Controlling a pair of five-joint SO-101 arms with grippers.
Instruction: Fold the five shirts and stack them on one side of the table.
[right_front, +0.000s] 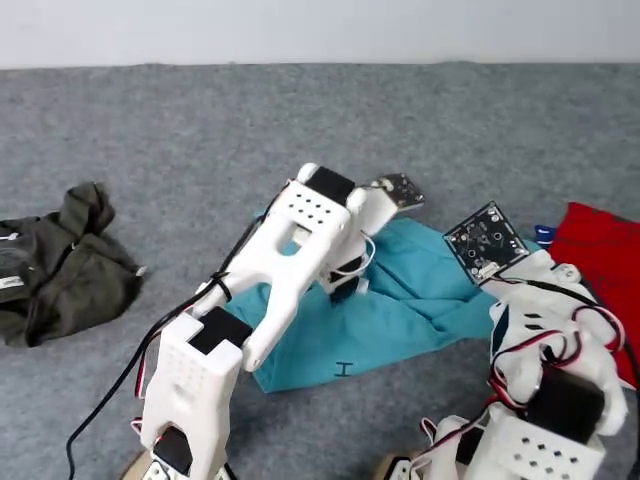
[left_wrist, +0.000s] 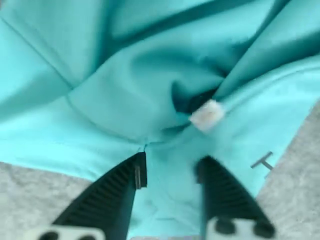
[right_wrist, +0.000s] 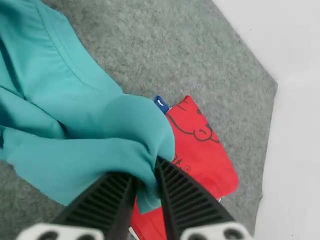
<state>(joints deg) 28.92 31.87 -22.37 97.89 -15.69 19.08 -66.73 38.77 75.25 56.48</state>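
Teal cloth is held nearest the arms' bases: a bunched fold of the teal shirt (right_wrist: 60, 125) is clamped between the closed fingers of the right gripper (right_wrist: 146, 177), at the shirt's edge toward the red shirt (right_wrist: 200, 145). A little farther out, the left gripper (left_wrist: 170, 167) is poised low over the middle of the same shirt. Its fingers are set moderately apart, and creased fabric is seen between them but is not pinched (whether the tips touch the cloth cannot be told). Just beyond those fingers a small white label (left_wrist: 206, 114) is seen in a pucker of the cloth. The teal shirt is spread, rumpled and unfolded, at the centre of the grey felt-covered table (right_front: 200, 130). The red shirt is laid flat near it on the right arm's side, and a small blue tag (right_wrist: 160, 104) is seen where the two shirts come closest. Well apart, on the left arm's side, a dark olive shirt (right_front: 60, 260) is heaped in a crumpled pile.
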